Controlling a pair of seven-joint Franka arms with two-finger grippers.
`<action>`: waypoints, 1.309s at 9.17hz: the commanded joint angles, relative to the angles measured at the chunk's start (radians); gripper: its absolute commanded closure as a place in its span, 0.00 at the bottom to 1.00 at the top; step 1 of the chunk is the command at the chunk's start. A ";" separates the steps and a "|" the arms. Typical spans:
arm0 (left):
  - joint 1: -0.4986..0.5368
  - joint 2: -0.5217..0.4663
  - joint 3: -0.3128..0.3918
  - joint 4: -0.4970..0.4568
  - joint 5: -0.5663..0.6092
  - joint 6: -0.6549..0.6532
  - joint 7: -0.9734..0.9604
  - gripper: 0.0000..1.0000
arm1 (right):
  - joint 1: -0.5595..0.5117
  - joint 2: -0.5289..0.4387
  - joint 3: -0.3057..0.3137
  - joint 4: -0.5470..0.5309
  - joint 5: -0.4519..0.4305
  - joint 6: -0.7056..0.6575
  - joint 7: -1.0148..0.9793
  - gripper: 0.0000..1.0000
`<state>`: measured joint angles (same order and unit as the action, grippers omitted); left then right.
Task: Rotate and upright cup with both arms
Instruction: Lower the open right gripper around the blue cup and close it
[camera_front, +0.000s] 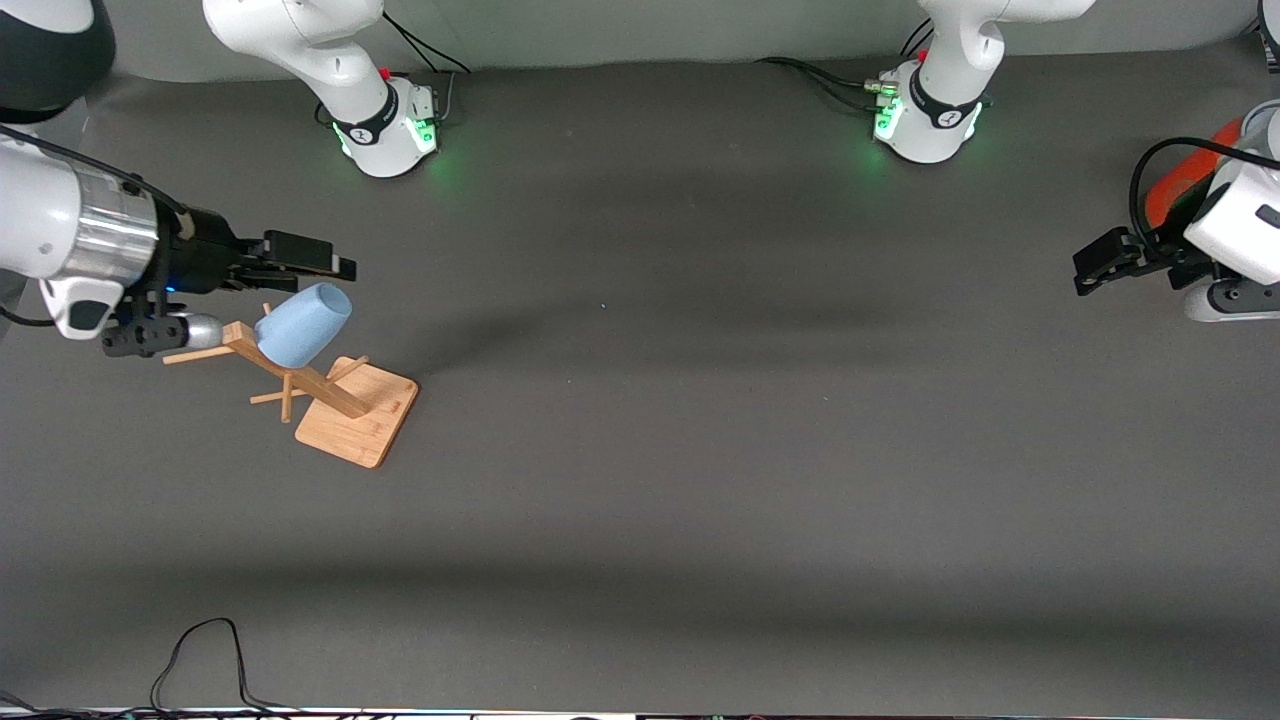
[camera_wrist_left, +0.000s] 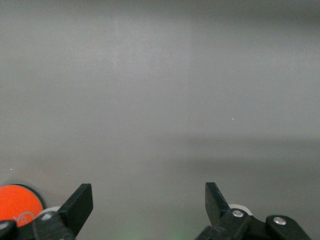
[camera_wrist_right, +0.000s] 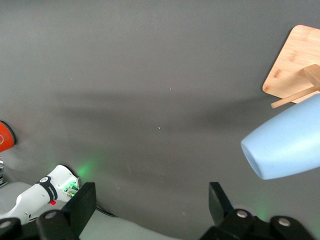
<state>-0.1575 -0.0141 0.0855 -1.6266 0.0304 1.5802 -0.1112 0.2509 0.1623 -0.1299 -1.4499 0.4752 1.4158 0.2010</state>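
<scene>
Table (camera_front: 700, 500): dark grey mat. Wooden rack (camera_front: 345, 405) at right arm's end of table: flat square base, upright post, thin pegs. Cup (camera_front: 303, 325) pale blue, hung tilted on rack peg, above base, narrower closed end pointing up toward right gripper. Right gripper (camera_front: 335, 262) just above cup, not touching, jaws wide, nothing between. Left gripper (camera_front: 1090, 265) at left arm's end, over bare mat, jaws wide, nothing held; arm waits.
</scene>
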 joint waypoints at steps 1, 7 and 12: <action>-0.005 -0.017 0.000 -0.013 0.016 -0.003 0.008 0.00 | 0.040 0.054 -0.008 0.034 0.036 0.008 0.043 0.00; -0.004 -0.017 0.000 -0.015 0.016 -0.003 0.010 0.00 | 0.060 -0.024 -0.080 -0.105 0.001 -0.035 0.285 0.00; -0.005 -0.023 -0.001 -0.013 0.016 -0.015 0.005 0.00 | 0.059 -0.098 -0.185 -0.299 -0.046 0.015 0.265 0.00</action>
<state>-0.1575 -0.0144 0.0855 -1.6275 0.0312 1.5777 -0.1106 0.2993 0.0889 -0.3087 -1.6871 0.4400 1.3854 0.4551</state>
